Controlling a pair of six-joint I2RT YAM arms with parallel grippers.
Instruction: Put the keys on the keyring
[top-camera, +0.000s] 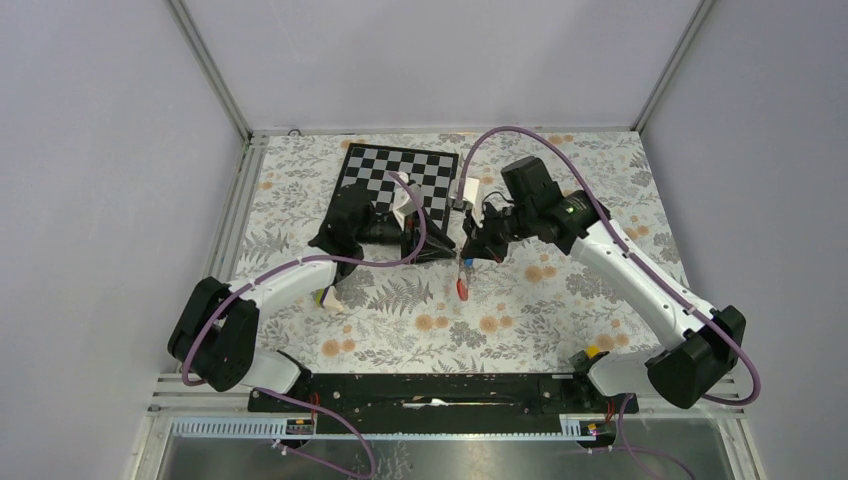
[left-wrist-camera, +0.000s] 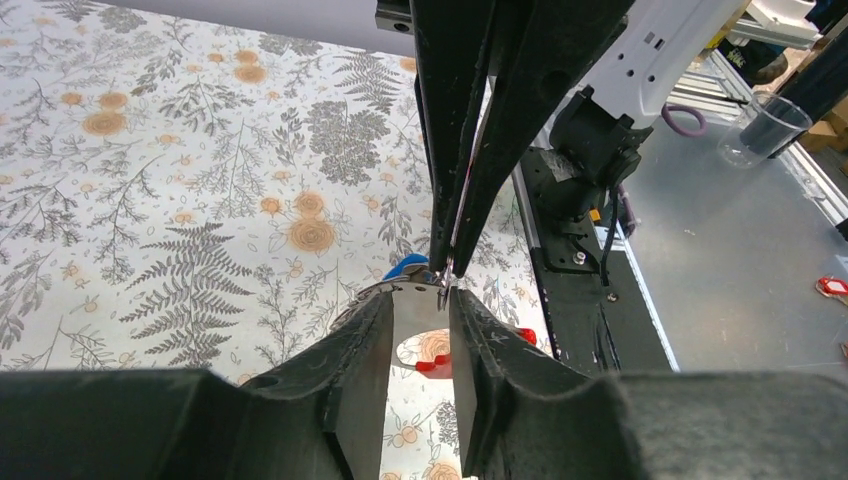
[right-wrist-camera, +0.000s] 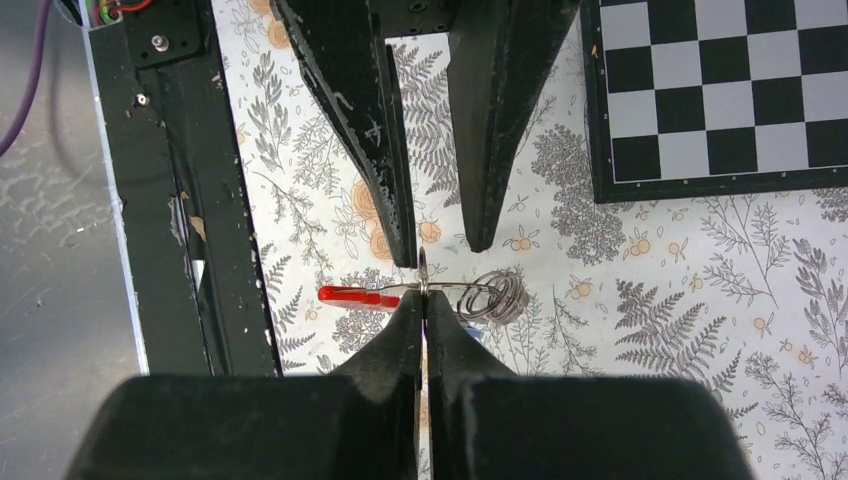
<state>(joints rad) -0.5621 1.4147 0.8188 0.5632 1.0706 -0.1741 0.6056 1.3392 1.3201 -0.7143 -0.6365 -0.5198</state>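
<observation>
the right end effector (right-wrist-camera: 425, 303) is pressed fully closed on a thin metal ring of the keyring (right-wrist-camera: 358, 296), held clear of the worktop (right-wrist-camera: 700, 300). from its tips the keyring's long axis runs crosswise: the red strap goes out to one side and the grey coil to the other, while the ring stands edge-on, pointing straight ahead. the left end effector (right-wrist-camera: 441, 252) faces it tip to tip, its fingers moderately apart and holding nothing, with the ring just ahead of its gap. the keys (left-wrist-camera: 405, 268) show as a blue tag just beside the right tips. i cannot tell whether the key is threaded yet. the next move probably turns on the left closing squarely across that edge-on ring.
</observation>
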